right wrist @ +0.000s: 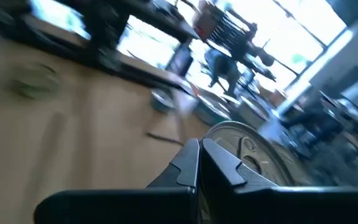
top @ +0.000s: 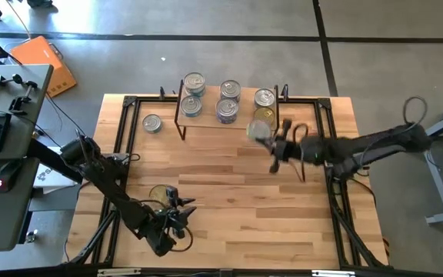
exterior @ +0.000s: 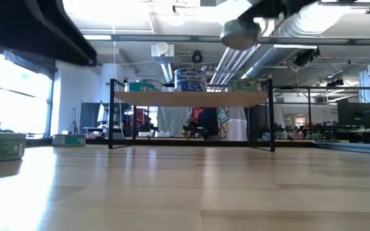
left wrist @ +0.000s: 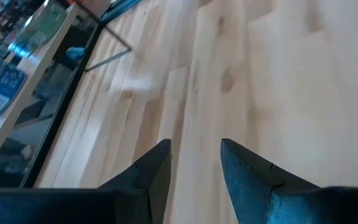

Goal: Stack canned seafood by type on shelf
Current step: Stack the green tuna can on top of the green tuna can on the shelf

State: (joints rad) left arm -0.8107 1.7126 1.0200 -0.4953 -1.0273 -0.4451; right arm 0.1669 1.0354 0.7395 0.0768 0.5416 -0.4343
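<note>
On the high view's left we see the left gripper [top: 181, 213] low over the near part of the big light-wood tabletop [top: 229, 200], its two dark fingers [left wrist: 154, 168] parted with only bare wood between them. Just beside it lies a gold-topped round tin [top: 161, 194]. Farther back on the left a silver-topped tin [top: 152, 123] sits alone on the table, beside the small raised light-wood shelf on black metal legs [top: 206, 121].

On that shelf we count six short round tins: two silver-topped ones [top: 193, 94] at its left end, two with blue side labels [top: 229, 101] in the middle, and at its right end a silver one [top: 264, 98] with a gold-topped one [top: 264, 117] in front of it.

The right gripper [top: 274, 140] hovers at the shelf's right front corner, its fingers pinched together on the rim of a silver round tin [right wrist: 253, 155], which hangs in the air above shelf height [exterior: 239, 33].
</note>
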